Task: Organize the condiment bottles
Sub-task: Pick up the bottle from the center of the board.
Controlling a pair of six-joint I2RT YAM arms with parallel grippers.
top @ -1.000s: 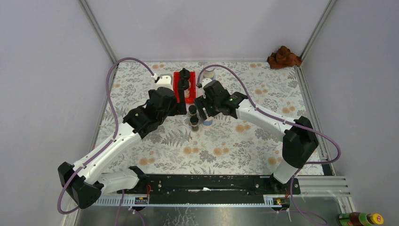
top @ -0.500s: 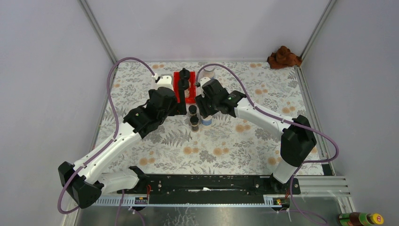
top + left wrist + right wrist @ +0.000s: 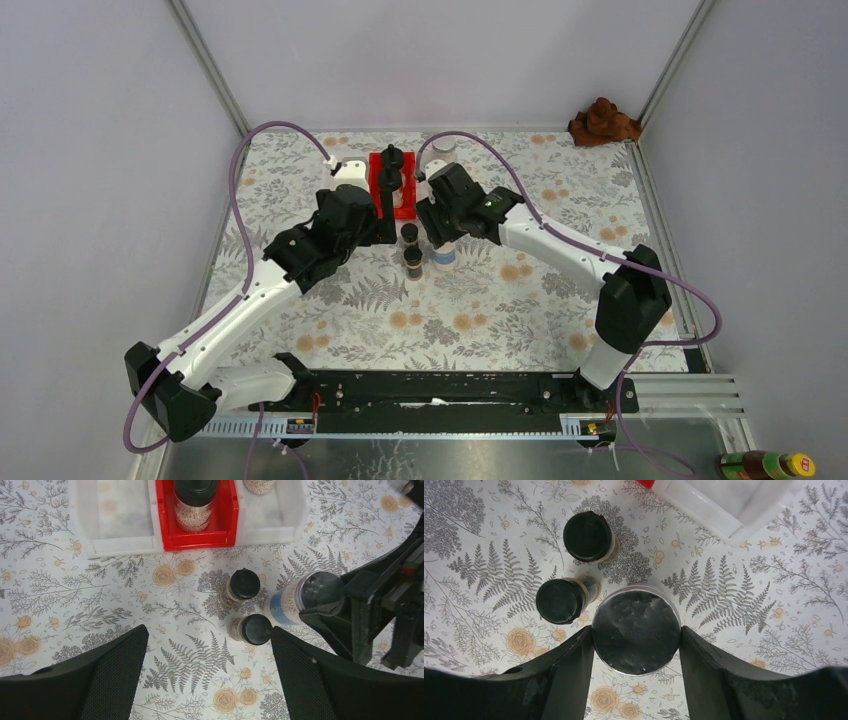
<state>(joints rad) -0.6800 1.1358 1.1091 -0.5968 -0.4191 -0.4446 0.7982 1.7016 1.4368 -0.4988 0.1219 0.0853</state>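
The left gripper [image 3: 209,630] hangs with jaws wide apart above the 2 slim dark-brown jars [image 3: 241,586] on the counter [image 3: 75,595], near the red bin [image 3: 200,539]. Just right of them, the right gripper [image 3: 636,630], its jaws apart 1 second ago, now clamps the silver-lidded jar [image 3: 300,600], which is lifted off the counter, probably on its way into a bin.

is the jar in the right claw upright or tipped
Upright: the silver-lidded jar shows its round lid squarely from above in the right wrist view, the right claw closed on its sides.
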